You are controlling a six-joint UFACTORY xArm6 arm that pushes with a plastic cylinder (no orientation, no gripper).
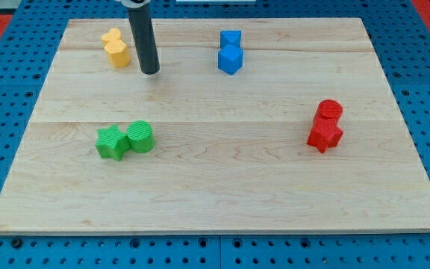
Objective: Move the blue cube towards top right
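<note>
The blue cube [230,59] sits near the view's top, a little right of centre, touching a second blue block [231,38] just above it. My tip [149,72] rests on the board well to the left of the blue cube, right beside two yellow blocks [115,48]. The rod rises straight up out of the view's top.
A green star-shaped block [111,143] and a green cylinder [140,137] touch at the lower left. A red cylinder [328,111] and a red star-shaped block [324,137] touch at the right. The wooden board [222,187] lies on a blue pegboard.
</note>
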